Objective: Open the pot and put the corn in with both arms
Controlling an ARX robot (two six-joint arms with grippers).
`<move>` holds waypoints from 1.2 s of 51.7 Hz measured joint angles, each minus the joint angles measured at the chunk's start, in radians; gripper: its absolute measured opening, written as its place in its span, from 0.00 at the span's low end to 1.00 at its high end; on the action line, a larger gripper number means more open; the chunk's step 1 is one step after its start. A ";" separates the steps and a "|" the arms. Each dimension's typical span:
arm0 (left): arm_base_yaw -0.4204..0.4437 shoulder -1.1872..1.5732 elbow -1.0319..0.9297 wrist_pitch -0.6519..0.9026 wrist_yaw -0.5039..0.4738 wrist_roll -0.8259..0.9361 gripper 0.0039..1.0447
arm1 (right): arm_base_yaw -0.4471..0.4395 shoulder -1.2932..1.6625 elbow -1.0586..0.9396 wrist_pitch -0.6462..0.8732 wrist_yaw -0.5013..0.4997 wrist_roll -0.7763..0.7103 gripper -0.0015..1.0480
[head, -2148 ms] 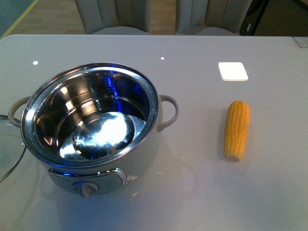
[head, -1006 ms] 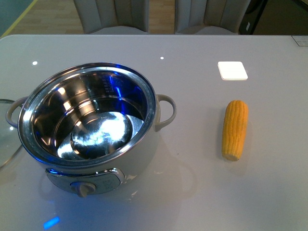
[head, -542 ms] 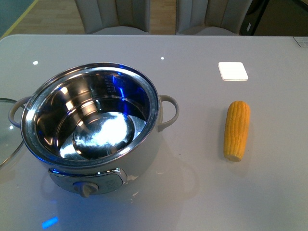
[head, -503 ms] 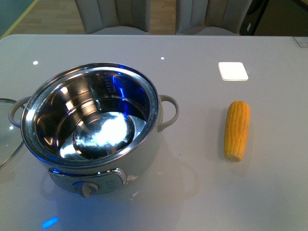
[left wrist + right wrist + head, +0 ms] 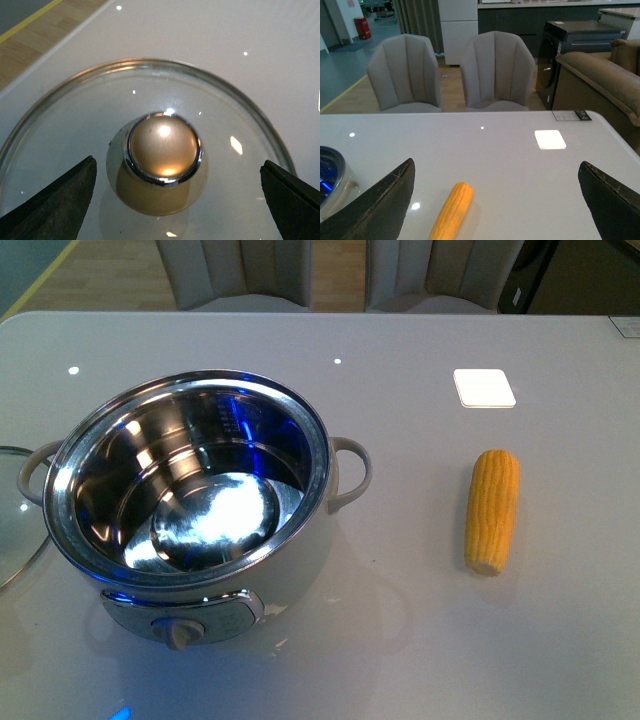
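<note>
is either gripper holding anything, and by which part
Nothing is held. The left gripper is open, its fingers clear of the lid knob; the right gripper is open too, and the corn lies loose.

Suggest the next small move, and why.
Probably lower the right tool onto the corn: the pot is open and empty, its lid lies on the table, and the corn lies to the pot's right, in front of that open tool.

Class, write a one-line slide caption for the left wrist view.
Left gripper, open, above the glass lid lying on the table, its bronze-coloured knob between the fingers.
</note>
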 joint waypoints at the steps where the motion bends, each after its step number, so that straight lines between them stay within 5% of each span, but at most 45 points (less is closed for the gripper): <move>1: 0.000 -0.023 -0.008 -0.003 0.000 0.000 0.94 | 0.000 0.000 0.000 0.000 0.000 0.000 0.92; 25: 0.014 -0.557 -0.170 -0.229 0.069 -0.041 0.94 | 0.000 0.000 0.000 0.000 0.000 0.000 0.92; 48: 0.021 -1.530 -0.441 -0.793 0.239 -0.066 0.94 | 0.000 0.000 0.000 0.000 0.000 0.000 0.92; 57: -0.066 -1.979 -0.450 -1.247 0.225 -0.078 0.94 | 0.000 0.000 0.000 0.000 0.000 0.000 0.92; 62: -0.101 -2.082 -0.473 -1.270 0.214 -0.040 0.88 | 0.000 0.000 0.000 0.000 0.000 0.000 0.92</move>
